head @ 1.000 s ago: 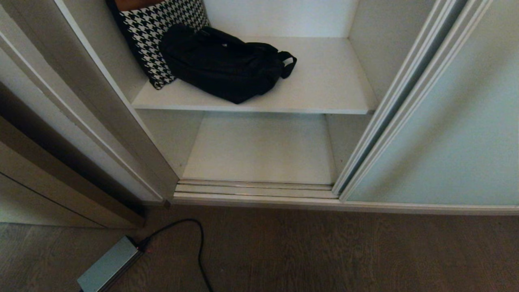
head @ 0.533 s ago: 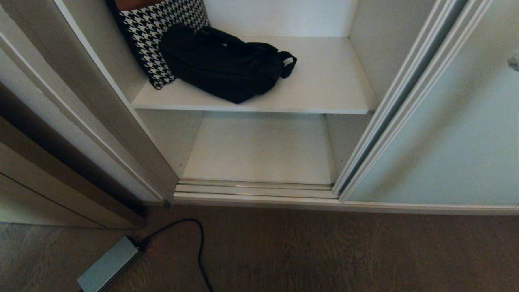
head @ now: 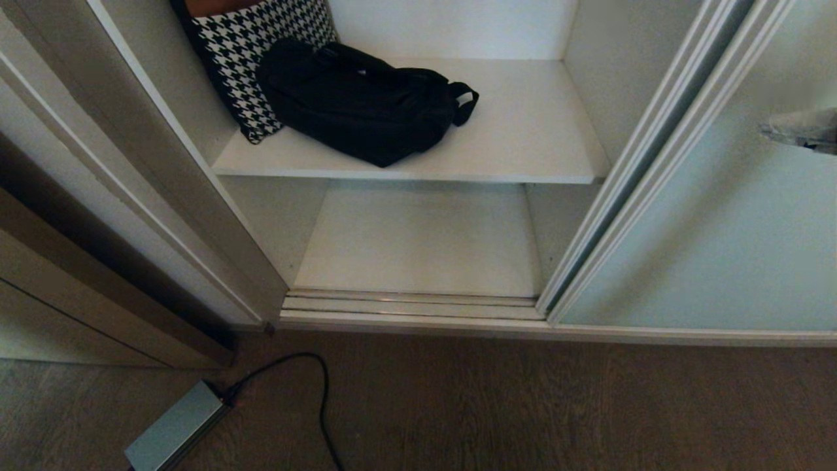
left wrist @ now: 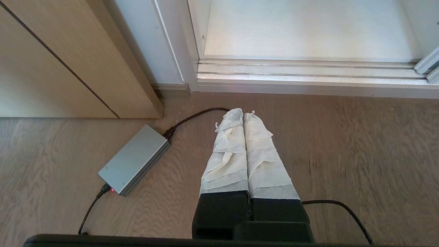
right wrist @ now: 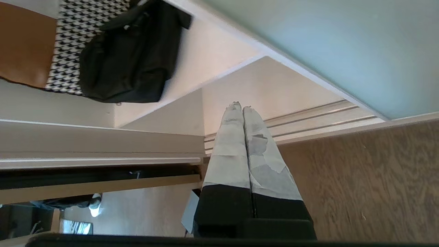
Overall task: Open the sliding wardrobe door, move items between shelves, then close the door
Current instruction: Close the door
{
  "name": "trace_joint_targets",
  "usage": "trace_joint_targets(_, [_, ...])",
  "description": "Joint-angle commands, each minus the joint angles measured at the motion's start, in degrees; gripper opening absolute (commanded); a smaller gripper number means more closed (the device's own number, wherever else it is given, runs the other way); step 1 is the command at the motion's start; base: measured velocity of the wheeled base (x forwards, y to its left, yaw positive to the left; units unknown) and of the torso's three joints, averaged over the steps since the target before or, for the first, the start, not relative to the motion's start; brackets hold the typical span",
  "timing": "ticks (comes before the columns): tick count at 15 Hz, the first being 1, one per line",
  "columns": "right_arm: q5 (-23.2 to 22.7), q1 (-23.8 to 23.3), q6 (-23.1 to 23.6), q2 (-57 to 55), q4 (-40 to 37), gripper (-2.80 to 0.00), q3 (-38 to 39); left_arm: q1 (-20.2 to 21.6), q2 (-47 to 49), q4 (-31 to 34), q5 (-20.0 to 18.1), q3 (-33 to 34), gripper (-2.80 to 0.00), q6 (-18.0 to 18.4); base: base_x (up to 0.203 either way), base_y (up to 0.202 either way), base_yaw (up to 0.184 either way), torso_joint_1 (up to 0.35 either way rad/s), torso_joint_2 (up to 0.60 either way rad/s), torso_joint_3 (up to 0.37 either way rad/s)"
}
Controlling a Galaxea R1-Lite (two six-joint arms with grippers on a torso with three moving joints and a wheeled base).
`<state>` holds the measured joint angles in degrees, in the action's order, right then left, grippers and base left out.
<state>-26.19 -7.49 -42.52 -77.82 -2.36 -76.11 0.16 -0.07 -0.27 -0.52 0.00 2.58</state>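
The sliding wardrobe door (head: 726,216) stands slid to the right, baring two shelves (head: 523,137); a black bag (head: 359,101) lies on the upper one, touching a houndstooth bag (head: 258,46). The right end effector (head: 768,131), taped fingers pressed together and holding nothing, hangs before the frosted glass. The left end effector (left wrist: 243,115), likewise closed and empty, hangs over the floor. Risks: knocking the glass, or dragging both bags together.
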Motion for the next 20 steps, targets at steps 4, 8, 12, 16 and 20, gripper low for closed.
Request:
trace_joint_targets(4, [0.04,1.16,1.03,-4.36,4.19,-2.8,-0.1,0.02,-0.01,0.0,0.0,0.0,-2.8,-0.02,0.0,0.0,0.0,0.0,0.0,0.0])
trace_joint_targets(8, [0.6,1.42,1.59,-6.62,4.7,-2.8,-0.58,0.02,-0.01,0.0,0.0,0.0,-2.8,-0.03,0.0,0.0,0.0,0.0,0.0,0.0])
trace_joint_targets(12, [2.84,1.25,1.71,-9.56,4.91,-2.8,-1.16,0.02,-0.01,-0.08,0.0,0.0,-2.8,0.05,0.0,0.0,0.0,0.0,0.0,0.0])
trace_joint_targets(16, [3.42,1.25,1.73,-12.16,7.17,-2.8,-1.75,0.02,-0.01,-0.08,0.0,0.0,-2.8,0.04,0.0,0.0,0.0,0.0,0.0,0.0])
trace_joint_targets(20, [3.51,1.34,1.65,-14.15,8.73,-2.8,-2.21,0.02,-0.01,0.0,0.0,0.0,-2.8,0.05,0.0,0.0,0.0,0.0,0.0,0.0])
